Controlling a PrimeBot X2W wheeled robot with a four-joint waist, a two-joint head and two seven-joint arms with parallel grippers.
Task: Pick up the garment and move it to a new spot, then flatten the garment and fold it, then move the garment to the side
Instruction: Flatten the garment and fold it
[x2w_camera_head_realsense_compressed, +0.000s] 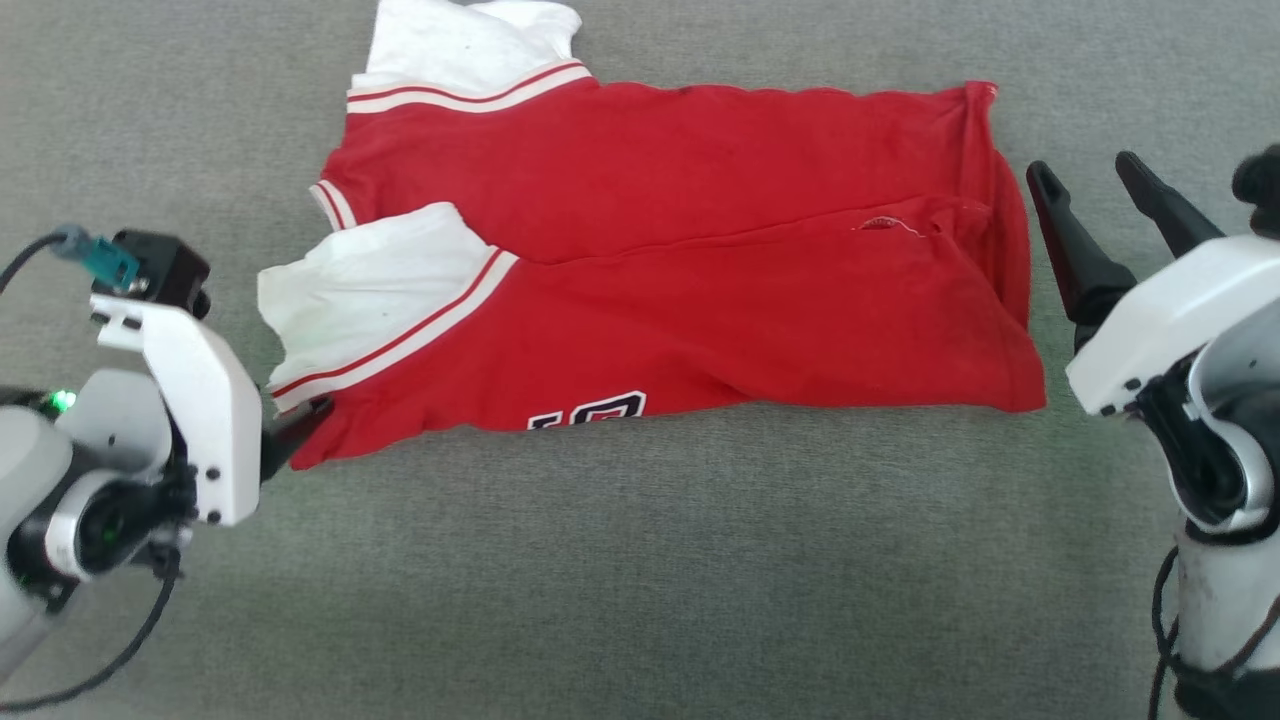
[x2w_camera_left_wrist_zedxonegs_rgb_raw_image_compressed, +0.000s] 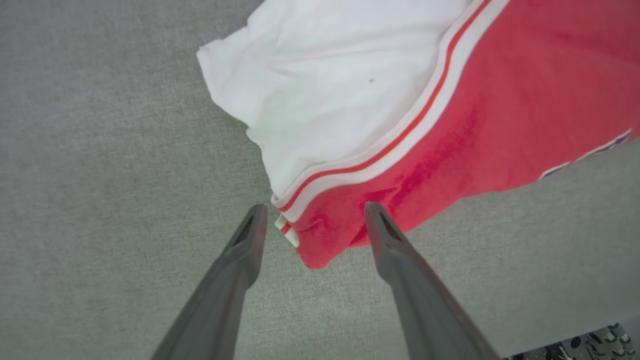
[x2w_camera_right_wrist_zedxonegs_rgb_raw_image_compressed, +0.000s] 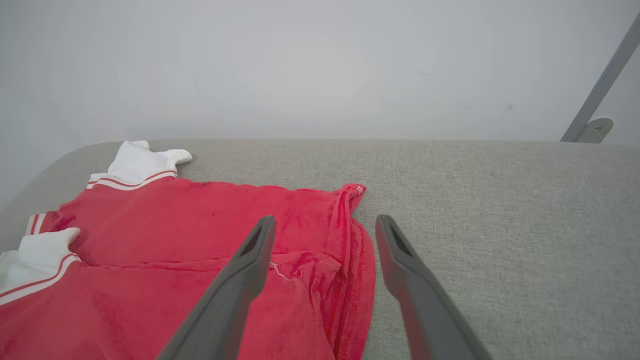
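Garment (x2w_camera_head_realsense_compressed: 700, 250) folded; lettering (x2w_camera_head_realsense_compressed: 588, 410) at near edge cut off, unreadable; left gripper (x2w_camera_left_wrist_zedxonegs_rgb_raw_image_compressed: 312, 212), right gripper (x2w_camera_head_realsense_compressed: 1085, 168) spread, empty.

The garment (x2w_camera_head_realsense_compressed: 700, 260) is lying as soft, matt cloth, its red body looking faintly fuzzy and its white sleeves (x2w_camera_left_wrist_zedxonegs_rgb_raw_image_compressed: 325, 80) looking smoother, edged with ribbed striped trim (x2w_camera_left_wrist_zedxonegs_rgb_raw_image_compressed: 380, 155). The bench (x2w_camera_head_realsense_compressed: 640, 580) is showing a coarse, woven grey fabric cover, matt throughout. The 2 fingers of the left pincer (x2w_camera_left_wrist_zedxonegs_rgb_raw_image_compressed: 312, 210) and of the right pincer (x2w_camera_right_wrist_zedxonegs_rgb_raw_image_compressed: 325, 220) are looking like dark, smooth, matt plastic. The white wrist shells (x2w_camera_head_realsense_compressed: 190, 400) are catching light as smooth, slightly glossy plastic. The wall (x2w_camera_right_wrist_zedxonegs_rgb_raw_image_compressed: 320, 60) is appearing smooth and matt.
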